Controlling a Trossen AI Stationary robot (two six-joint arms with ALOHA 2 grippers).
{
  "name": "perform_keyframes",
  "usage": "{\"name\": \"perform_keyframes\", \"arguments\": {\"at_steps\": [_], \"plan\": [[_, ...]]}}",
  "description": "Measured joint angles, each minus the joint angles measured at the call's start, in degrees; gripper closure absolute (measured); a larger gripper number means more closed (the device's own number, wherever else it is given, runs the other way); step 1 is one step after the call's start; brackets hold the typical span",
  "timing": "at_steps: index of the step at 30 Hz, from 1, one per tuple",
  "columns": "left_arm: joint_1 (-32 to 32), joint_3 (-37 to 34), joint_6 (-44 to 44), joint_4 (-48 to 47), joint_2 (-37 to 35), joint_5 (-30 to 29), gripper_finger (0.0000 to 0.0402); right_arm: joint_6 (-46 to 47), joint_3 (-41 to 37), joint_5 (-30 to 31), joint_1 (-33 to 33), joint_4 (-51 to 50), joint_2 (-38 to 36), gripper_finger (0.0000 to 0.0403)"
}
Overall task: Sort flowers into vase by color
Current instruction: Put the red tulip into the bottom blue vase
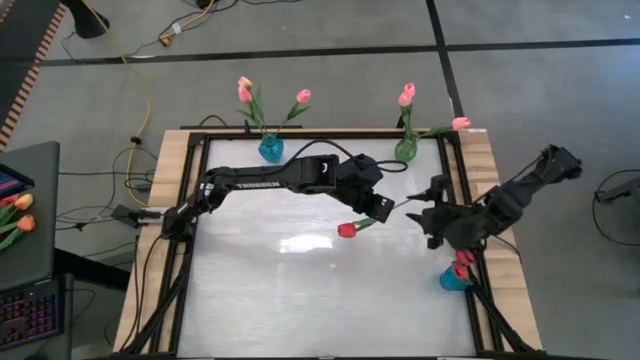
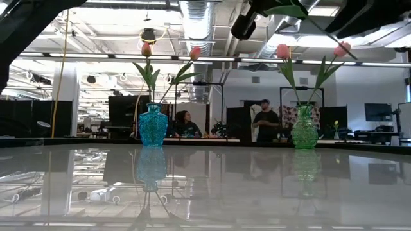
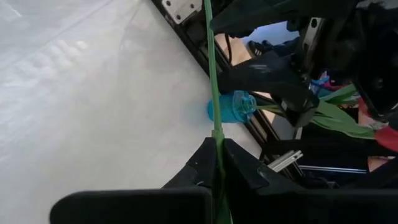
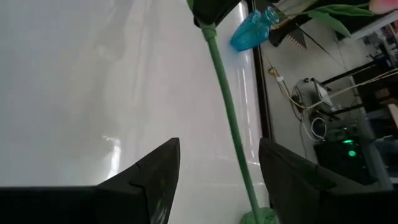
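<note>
The red tulip hangs mid-table above the glossy white top, its thin green stem running up into the left gripper, whose fingers are clenched on it w/ the stem pinched right between them; red head points away toward table centre. The right gripper sits just beside it, fingers spread wide w/ the stem passing through the gap, gripping nothing as far as I can see, so this looks like a handover in progress. Risk as I judge it: stem is thin, smooth plastic & springy, so if the left lets go before the right closes, it drops or swings off; a late or off-centre pinch could make it twist, & the heavier bud end would tip it down. Another worry: the small blue vase by the table's right edge, under the right arm, already w/ a red bloom or two, is narrow-necked & light-looking, so a stray nudge from arm or stem could knock it over. At the far edge stand a faceted teal glass vase & a ribbed green glass vase, each holding pink tulips on long stems w/ narrow leaves; table surface is mirror-shiny, likely slippery
</note>
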Motion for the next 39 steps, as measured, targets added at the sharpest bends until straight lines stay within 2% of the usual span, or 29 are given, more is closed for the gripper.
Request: {"name": "perform_keyframes", "arguments": {"at_steps": [7,17,28,34,39], "plan": [[-0.1,0.0,-0.1,0.0,0.0,0.0,0.04,-5.1,0.0,0.0,-2.6,3.5,0.1,0.0181],[-0.1,0.0,-0.2,0.0,0.0,0.0,0.04,-7.1,0.0,-1.7,-3.4,4.7,0.0,0.0294],[-0.1,0.0,1.4,0.2,0.0,0.8,0.0395,-7.1,0.0,-1.9,-3.4,4.6,0.1,0.0377],[-0.7,0.0,4.1,0.4,0.0,-1.2,0.0337,-6.5,0.0,-2.5,-3.4,4.7,0.0,0.0386],[-0.6,0.0,5.8,0.5,0.0,-2.4,0.0264,-4.3,0.0,-7.4,-3.4,4.7,-1.2,0.0386]]}}
